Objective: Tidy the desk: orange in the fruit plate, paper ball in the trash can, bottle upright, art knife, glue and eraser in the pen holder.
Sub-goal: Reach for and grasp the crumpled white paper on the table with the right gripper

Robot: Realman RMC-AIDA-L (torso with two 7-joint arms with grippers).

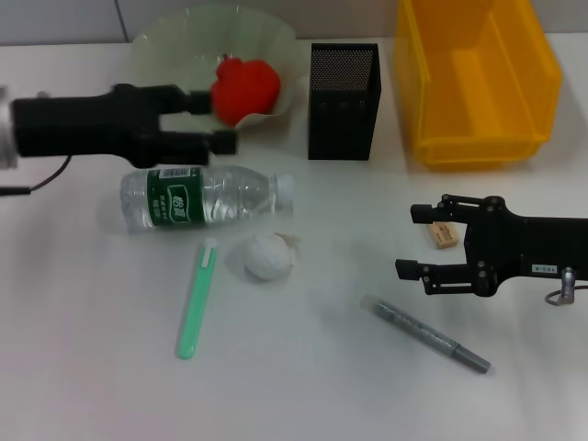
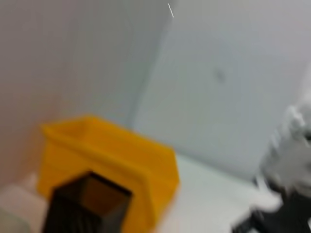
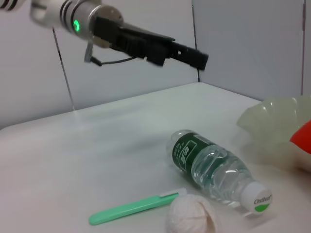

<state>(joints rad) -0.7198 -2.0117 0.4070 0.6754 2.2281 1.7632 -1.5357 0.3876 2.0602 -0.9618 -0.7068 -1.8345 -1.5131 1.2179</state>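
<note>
Orange (image 1: pixel 244 87) beside left gripper (image 1: pixel 213 119) fingers

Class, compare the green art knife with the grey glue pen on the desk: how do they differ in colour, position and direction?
Colour: the art knife is light green; the glue pen is grey.
Position: the art knife lies on the robot's left, beside the paper ball; the glue pen lies on its right, below the right gripper.
Direction: the art knife lies nearly straight front to back; the glue pen lies on a slant.
Both are slim and flat on the desk.
</note>
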